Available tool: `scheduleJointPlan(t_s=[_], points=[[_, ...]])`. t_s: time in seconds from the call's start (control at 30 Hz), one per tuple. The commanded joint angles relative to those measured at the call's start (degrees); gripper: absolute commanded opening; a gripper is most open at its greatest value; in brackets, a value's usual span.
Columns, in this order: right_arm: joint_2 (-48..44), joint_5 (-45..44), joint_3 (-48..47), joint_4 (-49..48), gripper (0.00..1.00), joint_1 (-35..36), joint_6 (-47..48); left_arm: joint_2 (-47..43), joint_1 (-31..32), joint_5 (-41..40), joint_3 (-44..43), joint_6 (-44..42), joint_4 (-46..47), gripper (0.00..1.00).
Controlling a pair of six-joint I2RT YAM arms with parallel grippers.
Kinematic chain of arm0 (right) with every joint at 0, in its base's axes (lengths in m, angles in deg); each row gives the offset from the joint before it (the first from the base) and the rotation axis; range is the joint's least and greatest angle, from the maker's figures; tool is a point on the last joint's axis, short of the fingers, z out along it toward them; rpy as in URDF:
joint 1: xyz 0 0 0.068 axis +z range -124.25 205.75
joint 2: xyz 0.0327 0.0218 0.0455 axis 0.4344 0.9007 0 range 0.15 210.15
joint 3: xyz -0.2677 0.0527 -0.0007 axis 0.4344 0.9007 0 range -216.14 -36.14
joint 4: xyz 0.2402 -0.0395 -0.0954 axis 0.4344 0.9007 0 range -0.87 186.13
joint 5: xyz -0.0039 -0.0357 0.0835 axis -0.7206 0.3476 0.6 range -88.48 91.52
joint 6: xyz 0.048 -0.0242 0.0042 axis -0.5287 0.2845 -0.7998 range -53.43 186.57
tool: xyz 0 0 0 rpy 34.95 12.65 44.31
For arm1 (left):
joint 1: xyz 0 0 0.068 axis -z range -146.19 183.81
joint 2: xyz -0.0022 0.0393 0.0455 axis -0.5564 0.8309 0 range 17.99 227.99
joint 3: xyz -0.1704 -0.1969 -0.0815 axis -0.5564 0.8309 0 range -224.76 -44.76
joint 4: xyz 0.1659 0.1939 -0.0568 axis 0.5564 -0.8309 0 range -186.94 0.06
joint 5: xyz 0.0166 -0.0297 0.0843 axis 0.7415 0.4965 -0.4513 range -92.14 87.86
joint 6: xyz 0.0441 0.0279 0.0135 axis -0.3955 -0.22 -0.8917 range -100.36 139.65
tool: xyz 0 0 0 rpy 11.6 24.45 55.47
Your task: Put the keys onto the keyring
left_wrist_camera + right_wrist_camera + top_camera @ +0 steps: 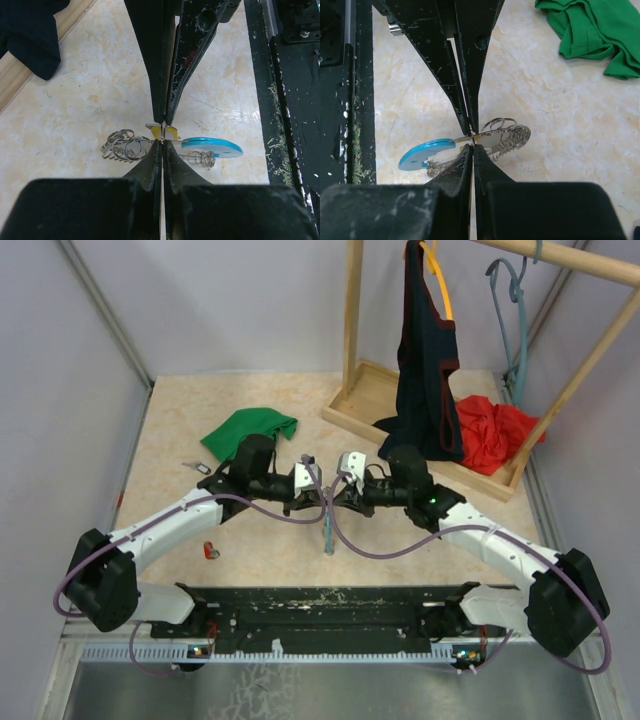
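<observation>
Both grippers meet tip to tip over the middle of the table. The keyring (120, 146), a bunch of silvery rings and chain with a light blue disc (212, 146), hangs between them and shows as a pale strip (329, 530) from above. My left gripper (163, 142) is shut on its thin wire. Opposite it, my right gripper (472, 145) is shut at the yellow key (170, 132), whose pale blade (492, 143) runs out from the tips. A small red object (211, 551) lies near the left arm. Another small key (197, 467) lies left of the green cloth.
A green cloth (250, 432) lies behind the left gripper. At the back right a wooden rack (365, 405) holds a dark garment (425, 370), with a red cloth (490, 430) on its base. A black rail (320, 605) runs along the near edge.
</observation>
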Motion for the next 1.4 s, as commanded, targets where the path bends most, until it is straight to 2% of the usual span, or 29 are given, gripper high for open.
scheduleJointPlan(t_s=[0.0,0.47,0.97,1.37], points=[[0.4,1.7,-5.3,-1.8,0.00,0.4,0.7,0.4,0.6,1.1,-1.8,-0.6,-1.3,0.00],[0.3,2.9,-7.0,0.2,0.00,1.0,3.3,1.9,0.9,-0.9,-3.4,0.3,-2.9,0.00],[0.1,-0.2,-6.1,3.5,0.00,2.7,7.7,2.2,0.8,-3.3,-4.5,3.7,-3.5,0.00],[-1.4,-2.7,0.4,-1.9,0.00,3.2,6.8,-1.2,-0.6,-5.4,2.4,14.8,8.9,0.00]])
